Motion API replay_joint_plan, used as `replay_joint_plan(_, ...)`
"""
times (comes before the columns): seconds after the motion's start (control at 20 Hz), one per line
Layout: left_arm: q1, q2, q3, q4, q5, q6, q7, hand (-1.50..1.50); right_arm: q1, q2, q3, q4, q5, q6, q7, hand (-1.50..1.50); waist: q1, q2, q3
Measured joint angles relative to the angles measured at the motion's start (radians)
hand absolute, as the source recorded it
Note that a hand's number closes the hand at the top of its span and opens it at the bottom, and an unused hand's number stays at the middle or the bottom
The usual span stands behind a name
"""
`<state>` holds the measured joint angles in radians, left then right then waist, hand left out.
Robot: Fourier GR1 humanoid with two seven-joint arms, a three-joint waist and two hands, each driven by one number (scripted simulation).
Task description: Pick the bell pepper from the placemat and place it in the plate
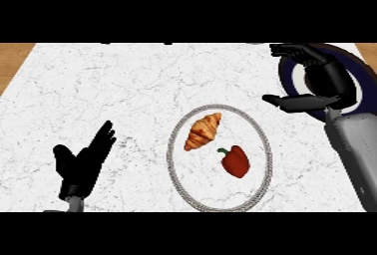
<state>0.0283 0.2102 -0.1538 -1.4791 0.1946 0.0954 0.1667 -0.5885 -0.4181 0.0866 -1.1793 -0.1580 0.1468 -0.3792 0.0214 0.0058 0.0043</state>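
A red bell pepper with a green stem lies on the right part of an oval, grey-rimmed placemat at the counter's middle. A dark blue plate with a dark centre sits at the far right, mostly hidden behind my right hand. That hand hovers over the plate, open, thumb and fingers pointing left, holding nothing. It is well up and to the right of the pepper. My left hand rests open at the lower left, fingers up.
A croissant lies on the placemat's upper left part, close to the pepper. The white marble counter spans the view, with a wooden strip at its far left corner.
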Motion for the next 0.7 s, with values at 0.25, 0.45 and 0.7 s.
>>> replay_joint_plan(0.25, -0.004, -0.015, 0.009, -0.005, -0.003, 0.010, 0.035, 0.00, -0.009, -0.049, -0.003, 0.075, 0.050, 0.102, -0.087, -1.50, -0.009, -0.006, 0.002)
replay_joint_plan(0.45, -0.005, -0.021, 0.007, -0.004, -0.015, 0.020, 0.042, 0.00, -0.027, -0.147, 0.065, 0.051, 0.141, 0.187, -0.061, -1.50, -0.016, -0.010, 0.001)
replay_joint_plan(0.7, -0.002, -0.026, 0.014, 0.005, -0.014, 0.015, 0.030, 0.00, -0.056, -0.210, 0.176, -0.041, 0.253, 0.269, 0.033, -1.50, -0.022, -0.014, 0.001)
